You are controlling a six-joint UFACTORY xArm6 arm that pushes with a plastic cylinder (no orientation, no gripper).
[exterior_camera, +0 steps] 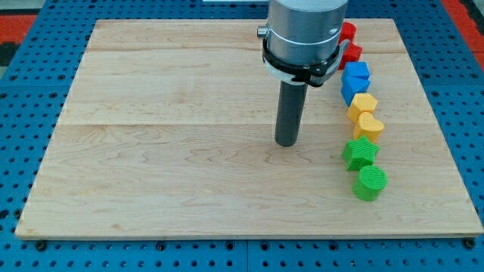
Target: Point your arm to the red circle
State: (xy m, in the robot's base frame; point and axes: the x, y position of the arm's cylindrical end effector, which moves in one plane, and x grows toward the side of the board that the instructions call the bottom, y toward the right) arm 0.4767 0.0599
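Red circle (347,32) upper-right of my tip (285,143)

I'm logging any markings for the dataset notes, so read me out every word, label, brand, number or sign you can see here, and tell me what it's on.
None: no readable text shows in the camera view.
The wooden board, the arm's grey housing and the dark rod ending in my tip bear no markings.
The red, blue, yellow and green blocks along the view's right, such as the green cylinder, are plain.
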